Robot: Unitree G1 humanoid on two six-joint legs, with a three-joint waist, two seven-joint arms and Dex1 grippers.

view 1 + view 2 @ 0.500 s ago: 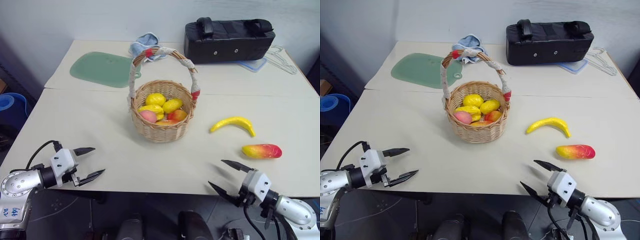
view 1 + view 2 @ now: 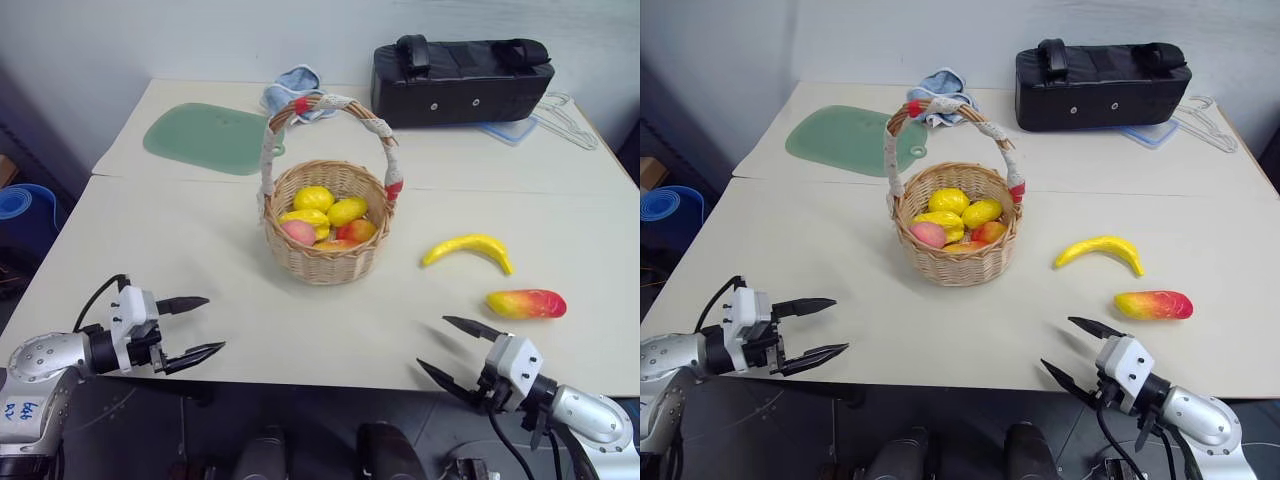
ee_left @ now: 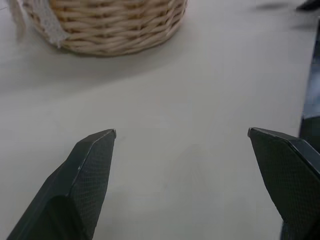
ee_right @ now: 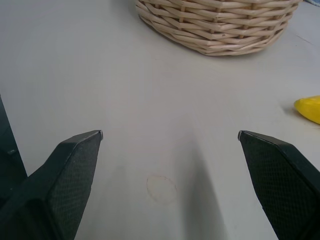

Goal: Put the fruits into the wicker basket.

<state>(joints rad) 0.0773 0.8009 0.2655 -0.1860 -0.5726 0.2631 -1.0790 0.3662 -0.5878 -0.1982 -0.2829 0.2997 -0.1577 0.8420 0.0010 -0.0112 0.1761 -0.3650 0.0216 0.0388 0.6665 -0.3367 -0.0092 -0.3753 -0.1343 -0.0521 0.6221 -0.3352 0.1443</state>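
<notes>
The left gripper [image 2: 197,325] and right gripper [image 2: 447,348] hung low, jaws spread wide, both empty, pointing inward

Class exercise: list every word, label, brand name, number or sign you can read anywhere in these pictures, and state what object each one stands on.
Blue handwritten marks on the left arm's grey casing: too small and blurred to read.
Wicker basket, black bag, green mat, banana, mango: no text or labels visible.
Nothing else legible on the table.
</notes>
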